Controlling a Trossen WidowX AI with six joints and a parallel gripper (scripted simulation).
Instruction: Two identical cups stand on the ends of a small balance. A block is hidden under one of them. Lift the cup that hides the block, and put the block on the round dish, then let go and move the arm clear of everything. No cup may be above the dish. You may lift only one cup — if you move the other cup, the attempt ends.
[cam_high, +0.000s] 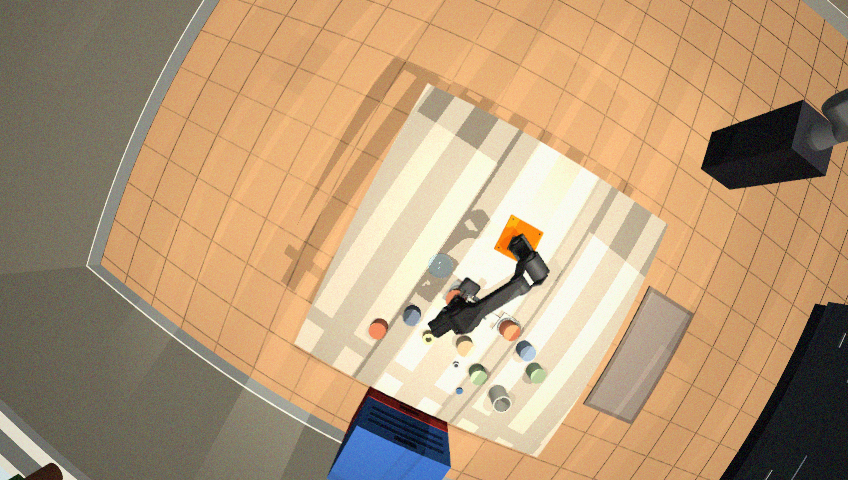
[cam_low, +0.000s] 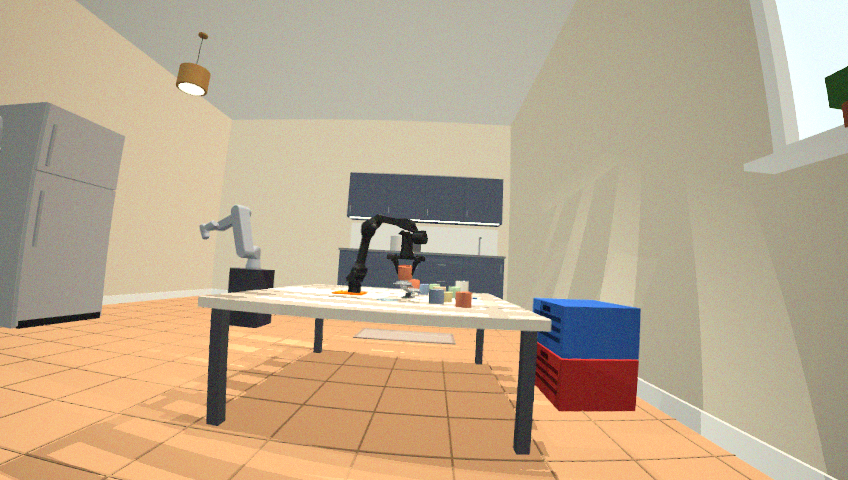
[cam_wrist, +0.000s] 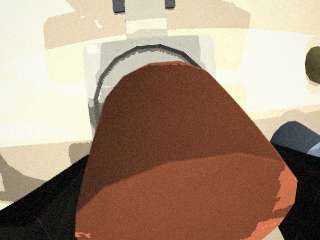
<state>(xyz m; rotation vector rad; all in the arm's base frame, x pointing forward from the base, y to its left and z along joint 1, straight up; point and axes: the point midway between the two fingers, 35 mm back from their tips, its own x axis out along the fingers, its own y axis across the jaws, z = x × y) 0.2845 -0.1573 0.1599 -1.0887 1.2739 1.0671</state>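
The gripper (cam_low: 405, 261) was clamped on an orange cup (cam_wrist: 180, 174), held above the balance pad (cam_wrist: 143, 54) mid-worktop.

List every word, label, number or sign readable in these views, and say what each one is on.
None: no readable text shows in any view.
The orange-brown cup held in the black parallel-jaw gripper is plain.
The blue crate stacked on the red crate shows only dark slots, no lettering.
The grey refrigerator carries no visible brand mark.
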